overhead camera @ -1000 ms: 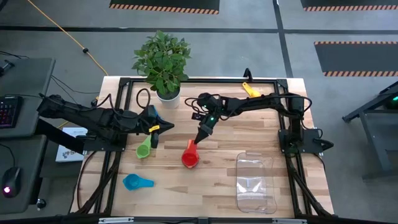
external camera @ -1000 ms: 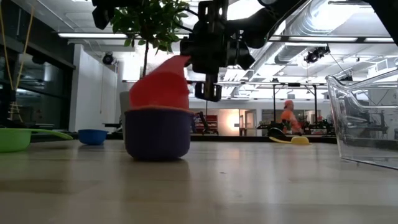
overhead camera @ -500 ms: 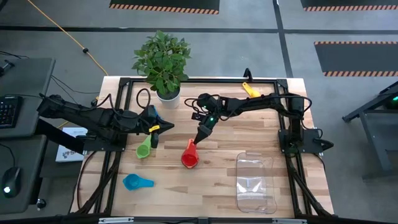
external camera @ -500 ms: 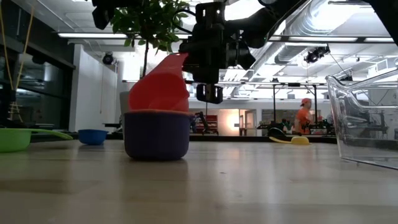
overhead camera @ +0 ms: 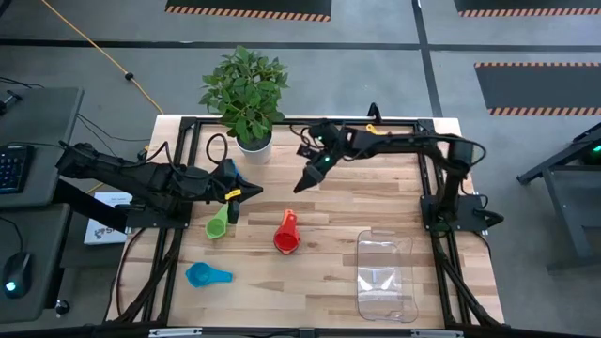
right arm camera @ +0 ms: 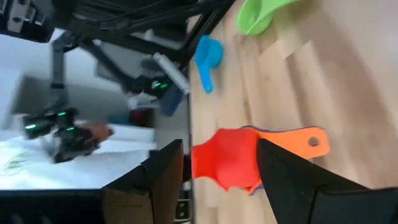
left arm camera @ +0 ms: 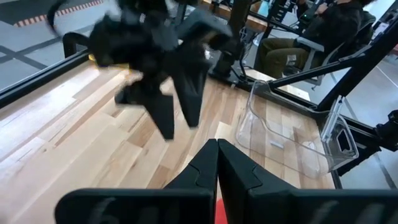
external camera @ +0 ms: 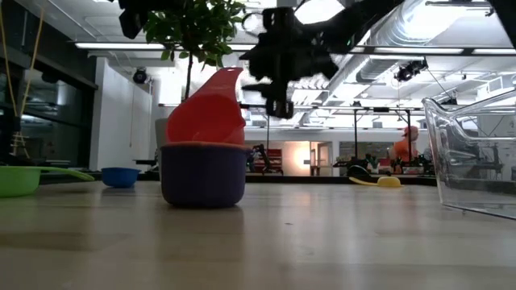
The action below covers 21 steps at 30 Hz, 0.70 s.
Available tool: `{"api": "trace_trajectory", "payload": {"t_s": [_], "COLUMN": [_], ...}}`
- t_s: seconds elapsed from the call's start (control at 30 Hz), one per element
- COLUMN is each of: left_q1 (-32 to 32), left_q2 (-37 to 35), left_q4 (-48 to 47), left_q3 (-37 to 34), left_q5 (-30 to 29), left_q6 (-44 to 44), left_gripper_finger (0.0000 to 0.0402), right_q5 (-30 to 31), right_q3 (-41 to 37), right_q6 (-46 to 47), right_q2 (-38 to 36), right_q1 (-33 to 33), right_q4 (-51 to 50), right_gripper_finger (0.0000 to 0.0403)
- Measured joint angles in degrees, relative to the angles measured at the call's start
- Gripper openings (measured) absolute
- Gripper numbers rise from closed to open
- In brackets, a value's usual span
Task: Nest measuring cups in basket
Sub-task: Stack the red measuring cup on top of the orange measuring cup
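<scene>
The red cup (overhead camera: 286, 235) sits tipped inside a dark blue cup (external camera: 203, 173) near the middle of the wooden counter (overhead camera: 319, 282). An orange handle (right arm camera: 297, 139) pokes out from this same stack. The stack stands by itself, and nothing touches it.

The right gripper (overhead camera: 302, 184) hangs in the air above the counter, between the plant pot (overhead camera: 254, 144) and the stack, and apart from both. Its jaws are open and hold nothing.

The left gripper (overhead camera: 232, 194) waits at the left side of the counter, high above the green cup (overhead camera: 218, 226). Its jaws are shut tight, and the pictures show nothing between the tips.

The light blue cup (overhead camera: 204, 274) lies alone near the front left of the counter. A yellow cup (overhead camera: 378, 135) lies at the far edge, near the right arm.

The clear basket (overhead camera: 387, 277) stands at the front right of the counter, well apart from the stack. No cup is in the basket.

A person in orange (external camera: 407, 147) is far back in the room.
</scene>
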Motion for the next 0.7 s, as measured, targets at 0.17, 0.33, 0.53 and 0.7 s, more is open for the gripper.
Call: {"api": "trace_trajectory", "payload": {"t_s": [0.17,0.33,0.53,0.7], "left_q1": [0.0,0.0,0.0,0.0], "left_q2": [0.0,0.0,0.0,0.0], "left_q4": [-0.3,-0.3,-0.2,-0.2], "left_q3": [0.0,0.0,0.0,0.0], "left_q5": [0.0,0.1,0.2,0.2], "left_q6": [0.3,2.2,2.4,2.4], "left_gripper_finger": [0.0,0.0,0.0,0.0], "right_q5": [14.8,28.4,35.6,40.3], "right_q3": [0.0,0.0,-4.5,-11.5], "right_q6": [-9.7,-11.1,-6.6,4.6], "right_q2": [-6.9,-10.3,-9.9,-9.8], "right_q1": [6.5,15.7,23.5,25.1], "right_q4": [-14.3,-21.6,-16.9,3.8], "right_gripper_finger": [0.0195,0.0195,0.0195,0.0195]}}
